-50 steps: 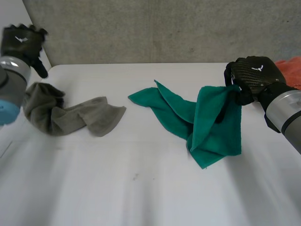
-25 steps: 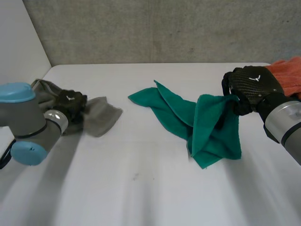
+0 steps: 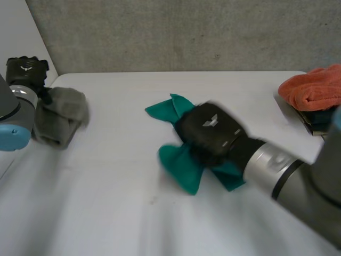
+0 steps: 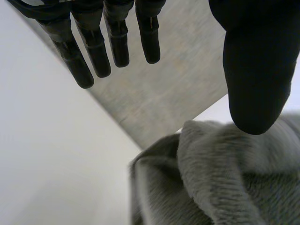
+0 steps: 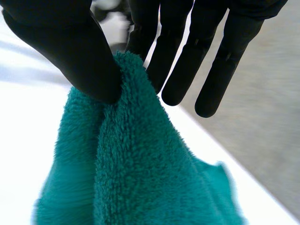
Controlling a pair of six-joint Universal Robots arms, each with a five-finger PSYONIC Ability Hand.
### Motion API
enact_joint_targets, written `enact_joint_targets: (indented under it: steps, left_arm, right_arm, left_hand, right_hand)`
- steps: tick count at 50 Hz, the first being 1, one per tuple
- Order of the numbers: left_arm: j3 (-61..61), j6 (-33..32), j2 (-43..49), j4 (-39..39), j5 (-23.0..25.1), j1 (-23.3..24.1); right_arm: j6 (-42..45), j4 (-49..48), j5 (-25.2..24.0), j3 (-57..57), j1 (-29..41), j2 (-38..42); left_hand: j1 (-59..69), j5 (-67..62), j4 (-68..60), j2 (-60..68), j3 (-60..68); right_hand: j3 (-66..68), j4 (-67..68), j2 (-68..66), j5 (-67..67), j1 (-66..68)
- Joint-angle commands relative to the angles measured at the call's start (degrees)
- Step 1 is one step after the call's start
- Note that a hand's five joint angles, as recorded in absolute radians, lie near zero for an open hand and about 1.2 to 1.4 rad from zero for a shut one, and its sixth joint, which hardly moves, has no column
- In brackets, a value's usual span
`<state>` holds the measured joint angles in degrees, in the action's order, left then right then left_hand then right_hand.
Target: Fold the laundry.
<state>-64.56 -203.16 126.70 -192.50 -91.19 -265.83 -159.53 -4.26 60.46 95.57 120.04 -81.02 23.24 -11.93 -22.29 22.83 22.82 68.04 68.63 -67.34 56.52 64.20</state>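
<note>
A green cloth (image 3: 181,173) lies crumpled at the middle of the white table (image 3: 133,224). My right hand (image 3: 210,133) is above it, and a fold of the green cloth (image 5: 136,178) is pinched between its thumb (image 5: 70,51) and a finger. A grey cloth (image 3: 58,114) sits bunched up at the table's far left. My left hand (image 3: 24,72) hovers just behind that bundle. Its fingers (image 4: 93,47) are straight and spread, and its thumb (image 4: 253,70) ends just above the grey cloth (image 4: 211,178) without gripping it.
An orange cloth (image 3: 314,88) rests on a dark stack (image 3: 319,120) at the table's far right edge. A grey wall (image 3: 176,32) runs behind the table, which ends just beyond the grey bundle on the left.
My right hand has swept left from the right side to the table's middle, dragging the green cloth's edge over itself. My left hand bunched the grey cloth leftward, then opened and drew back.
</note>
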Motion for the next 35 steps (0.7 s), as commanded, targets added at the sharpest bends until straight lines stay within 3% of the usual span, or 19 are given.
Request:
enact_joint_targets:
  steps: [1, 5, 7, 9, 14, 17, 19, 25, 30, 35]
  left_arm:
    - [-9.61, 1.71, -7.51, -1.91, 4.17, 1.90]
    - [-12.95, 1.80, -9.45, -2.70, 6.80, 3.82]
    - [-13.40, 1.80, -9.45, -2.88, 8.39, 4.71]
    - [-13.40, 1.80, -9.19, -3.05, 11.27, 6.20]
    - [-12.09, 1.45, -7.35, -2.79, 14.63, 9.63]
    - [-10.59, 1.53, -6.29, -2.27, 13.58, 11.56]
    - [-9.72, 1.80, -5.85, -1.48, 11.83, 12.88]
    - [-9.27, 2.85, -5.58, 0.72, 9.45, 15.87]
    - [-9.18, 3.56, -5.15, 1.69, 10.85, 18.59]
    - [-8.22, 3.38, -4.09, 1.95, 13.22, 19.56]
  right_arm:
    - [15.54, 14.69, -7.54, -1.09, 0.72, 3.68]
    - [30.72, 32.16, -7.81, -0.74, -3.31, 0.17]
    - [35.05, 36.50, -7.72, -0.30, -5.77, -0.98]
    - [39.62, 40.01, -7.81, 0.14, -9.71, -3.08]
    - [39.91, 39.51, -6.93, -0.21, -16.59, -6.61]
    - [39.03, 38.19, -6.14, -1.08, -21.86, -7.66]
    - [36.68, 36.09, -5.61, -2.05, -23.18, -7.14]
    - [22.53, 30.90, -0.26, -5.65, -20.64, -6.44]
    - [8.66, 27.12, 7.29, -6.71, -16.35, -6.61]
    - [1.16, 25.53, 12.57, -4.00, -10.19, -6.17]
  left_hand:
    - [-3.43, 2.12, 2.48, -3.03, -3.01]
    - [-4.28, 2.97, 3.33, -3.87, -3.86]
    - [-4.95, 3.64, 4.00, -4.55, -4.53]
    - [-5.46, 4.15, 4.51, -5.05, -5.03]
    - [-5.63, 4.32, 4.68, -5.22, -5.20]
    - [-5.63, 4.32, 4.68, -5.22, -5.20]
    - [-5.63, 4.32, 4.68, -5.22, -5.20]
    - [-5.97, 4.65, 5.01, -5.56, -5.54]
    - [-6.30, 4.99, 5.35, -5.89, -5.87]
    - [-6.30, 4.99, 5.35, -5.89, -5.88]
  right_hand:
    - [11.96, 11.37, -12.66, 13.48, 15.80]
    - [11.96, 11.37, -12.66, 13.48, 15.80]
    - [11.96, 11.37, -12.66, 13.48, 15.80]
    - [11.96, 11.37, -12.66, 13.48, 15.80]
    - [11.96, 11.37, -12.66, 13.48, 15.80]
    - [-25.44, -26.02, 24.73, -23.91, -21.60]
    - [-45.35, -45.93, 44.64, -43.83, -41.51]
    - [-51.31, -51.89, 50.61, -49.79, -47.47]
    - [-54.34, -54.92, 53.63, -52.81, -50.50]
    - [-58.04, -58.63, 57.34, -56.52, -54.20]
